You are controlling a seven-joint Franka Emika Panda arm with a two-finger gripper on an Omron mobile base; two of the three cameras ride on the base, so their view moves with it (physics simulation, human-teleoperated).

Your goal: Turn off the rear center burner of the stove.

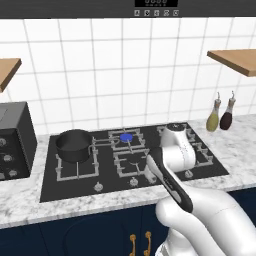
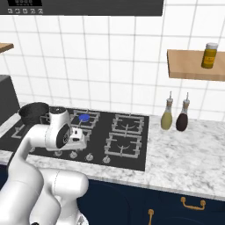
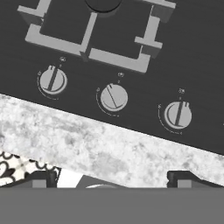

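1. The stove [image 1: 210, 165], a black glass cooktop with grey grates, sits in a marbled white countertop [image 1: 30, 200] against a white tiled wall.
2. The rear center burner [image 1: 126, 137] glows blue inside its grey grate; it lies in the back row, midway along the cooktop. The right base view shows the same blue glow [image 2: 84, 117] just behind the robot's wrist.
3. A dark pot [image 1: 74, 145] stands on the left burner, beside the lit one.
4. The arm reaches over the front of the stove, with its hand above the front center grate and the knob row.
5. The gripper [image 3: 111, 177] looks down at the front edge of the cooktop. Its two dark fingertips [image 3: 41, 178] stand wide apart at the frame bottom, with nothing between them: released, touching no knob.
6. Three silver knobs show in the hand view: left knob [image 3: 52, 80], middle knob [image 3: 114, 97], right knob [image 3: 177, 114]. The middle knob's pointer is tilted differently from the pointers of the other two.
7. The middle knob lies nearest the midline between the fingertips, with a strip of countertop between it and the tips.
8. Two bottles, olive [image 1: 213, 118] and dark [image 1: 227, 116], stand on the countertop right of the stove.
9. A black countertop oven [image 1: 15, 142] sits at far left.
10. A yellow jar [image 2: 210, 56] rests on the wooden shelf [image 2: 189, 66].
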